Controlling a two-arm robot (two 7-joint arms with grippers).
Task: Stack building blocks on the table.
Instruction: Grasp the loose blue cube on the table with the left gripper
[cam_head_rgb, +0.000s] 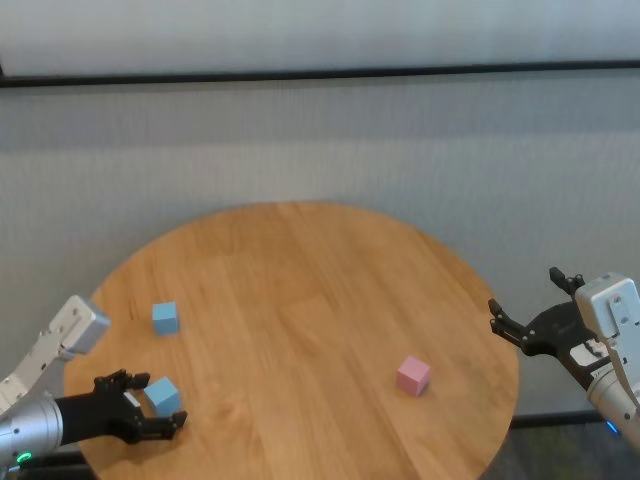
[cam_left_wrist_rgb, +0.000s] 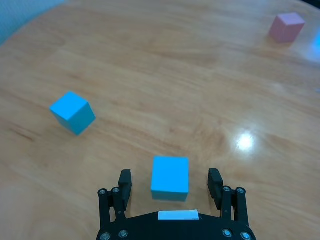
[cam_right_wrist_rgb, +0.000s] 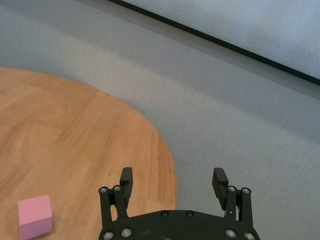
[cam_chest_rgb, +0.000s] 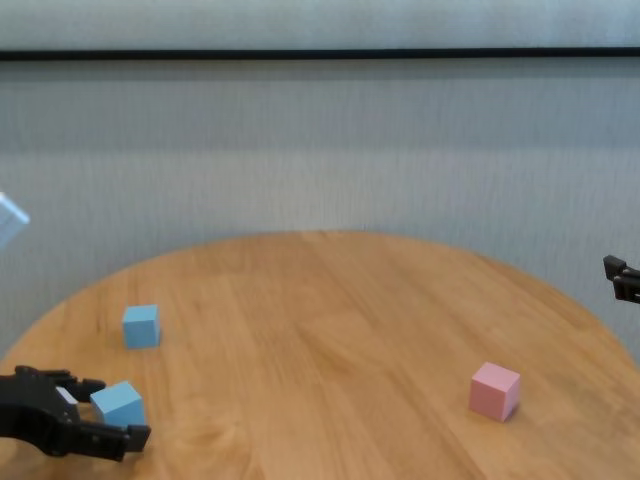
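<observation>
- The large round worktop of light brown wood (cam_head_rgb: 300, 300), with grain and plank seams showing, carries three small matte cubes; behind it hangs a pale grey wall covering (cam_head_rgb: 320, 140) crossed by a dark horizontal strip (cam_head_rgb: 320, 75).
- Nothing stands between the cubes; bare wood separates them.
- The left gripper (cam_head_rgb: 155, 405), black, sits low at the worktop's near-left edge. Its jaws are spread wide and released, one on each side of a light blue cube (cam_head_rgb: 163, 396).
- In the left wrist view that nearer light blue cube (cam_left_wrist_rgb: 170, 178) lies between the two fingers (cam_left_wrist_rgb: 124, 186), with a gap of wood showing on either side, so neither finger touches it. It rests flat on the worktop.
- A second light blue cube (cam_head_rgb: 165, 317) lies farther in from the left edge, apart from the first and beyond the left gripper's reach line; in the left wrist view it (cam_left_wrist_rgb: 73, 112) sits turned at an angle to the first.
- A pink cube (cam_head_rgb: 412, 375) lies toward the worktop's near-right edge, well apart from both blue ones.
- The right gripper (cam_head_rgb: 535, 305) hovers off the worktop's right edge, over the grey background rather than the wood. Its jaws are spread and hold nothing.
- In the right wrist view the pink cube (cam_right_wrist_rgb: 35, 216) sits on the wood well to one side of the right gripper's fingers (cam_right_wrist_rgb: 126, 181), not between them.
</observation>
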